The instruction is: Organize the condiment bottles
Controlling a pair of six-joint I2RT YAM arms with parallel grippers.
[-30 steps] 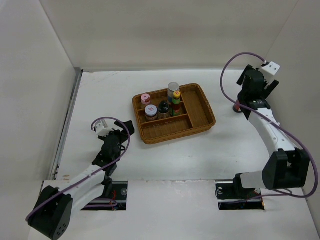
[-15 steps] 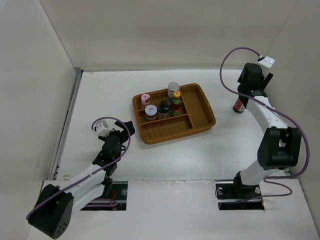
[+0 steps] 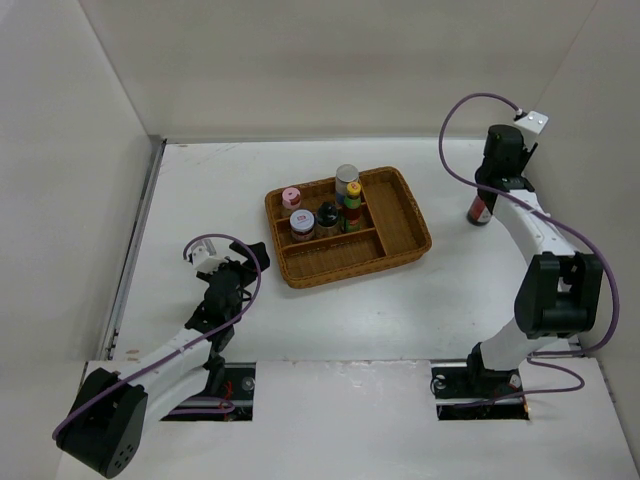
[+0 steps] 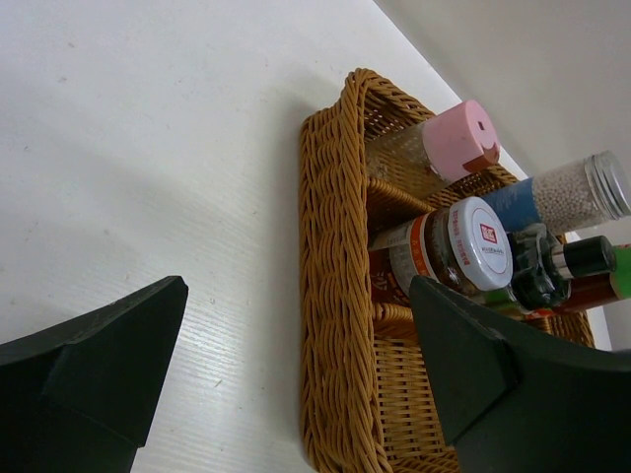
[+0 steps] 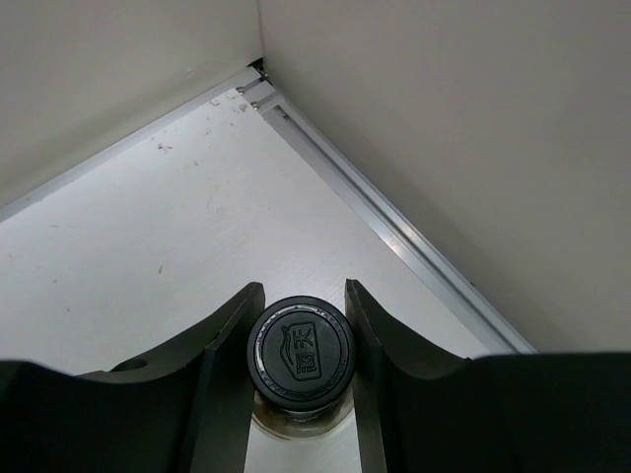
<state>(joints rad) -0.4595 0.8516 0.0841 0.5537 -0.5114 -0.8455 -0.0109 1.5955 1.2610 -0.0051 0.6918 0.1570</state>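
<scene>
My right gripper (image 5: 301,301) pinches the black cap of the dark-red sauce bottle (image 3: 478,212), upright on the table (image 3: 220,200) right of the wicker tray (image 4: 335,296), while my left gripper (image 4: 296,296) sits wide open near the tray.

The sauce bottle (image 5: 301,350) has an embossed emblem on its black cap: a house-like outline around a few characters, not clear enough to read. The white-lidded jar (image 4: 480,241) has a small red square logo with white lettering on its lid, too small to make out.
</scene>
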